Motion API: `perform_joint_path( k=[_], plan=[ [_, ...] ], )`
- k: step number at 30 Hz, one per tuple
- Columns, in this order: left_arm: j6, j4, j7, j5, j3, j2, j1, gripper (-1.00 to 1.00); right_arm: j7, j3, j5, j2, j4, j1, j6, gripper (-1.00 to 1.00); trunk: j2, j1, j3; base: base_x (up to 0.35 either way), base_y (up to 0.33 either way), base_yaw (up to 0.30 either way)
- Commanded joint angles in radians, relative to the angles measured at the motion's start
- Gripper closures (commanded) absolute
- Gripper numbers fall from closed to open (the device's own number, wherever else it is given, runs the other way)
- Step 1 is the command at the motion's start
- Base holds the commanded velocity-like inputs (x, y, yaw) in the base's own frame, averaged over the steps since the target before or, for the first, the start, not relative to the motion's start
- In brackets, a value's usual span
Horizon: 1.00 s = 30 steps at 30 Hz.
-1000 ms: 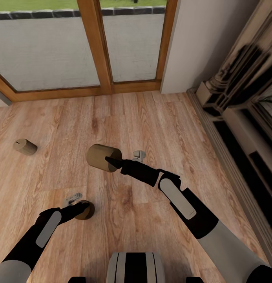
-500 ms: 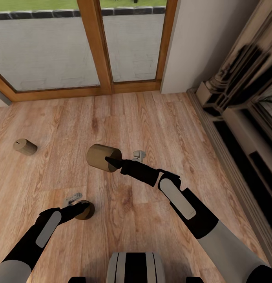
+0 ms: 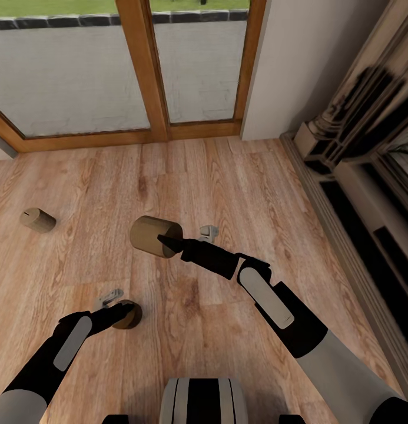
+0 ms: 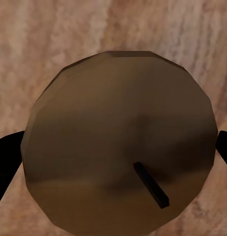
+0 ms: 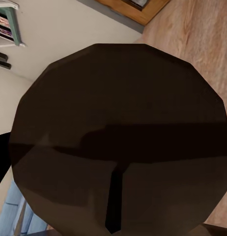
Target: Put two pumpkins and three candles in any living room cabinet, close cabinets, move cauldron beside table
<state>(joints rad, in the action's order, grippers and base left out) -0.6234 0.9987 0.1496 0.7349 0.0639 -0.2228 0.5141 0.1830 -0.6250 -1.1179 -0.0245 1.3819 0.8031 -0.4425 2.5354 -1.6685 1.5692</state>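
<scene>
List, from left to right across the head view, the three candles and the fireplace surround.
Loose candle lying on the floor → candle in the left pincer → candle in the right pincer → fireplace surround.

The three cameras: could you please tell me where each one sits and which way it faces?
Head view: on the head, looking down at the wooden floor; both arms show, left gripper and right gripper each at a candle.
Left wrist view: at the left gripper, facing its candle's wick end.
Right wrist view: at the right gripper, facing its candle.
Shared: both held candles appear in the head view too; a third candle lies apart.
</scene>
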Motion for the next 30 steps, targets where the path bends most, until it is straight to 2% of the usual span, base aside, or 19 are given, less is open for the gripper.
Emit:
perform_joint_path(
  k=[1,24,30],
  plan=[
    [-0.004,-0.04,0.009,-0.005,0.002,-0.002,0.0,1.0,0.0,0.0,-0.005,-0.001,0.0,0.001,-0.002,1.0,0.0,0.0,0.001,0.0,0.0,0.0],
    [-0.003,-0.04,0.008,-0.005,0.0,-0.003,0.0,1.0,0.0,-0.001,-0.005,0.0,0.0,0.001,-0.002,1.0,0.0,0.0,0.001,0.0,0.0,0.0],
    [0.032,-0.04,0.008,-0.003,0.003,-0.003,0.0,1.0,0.0,-0.001,-0.006,0.0,-0.001,0.001,-0.002,1.0,-0.001,0.003,-0.023,0.0,0.0,0.0]
  ],
)
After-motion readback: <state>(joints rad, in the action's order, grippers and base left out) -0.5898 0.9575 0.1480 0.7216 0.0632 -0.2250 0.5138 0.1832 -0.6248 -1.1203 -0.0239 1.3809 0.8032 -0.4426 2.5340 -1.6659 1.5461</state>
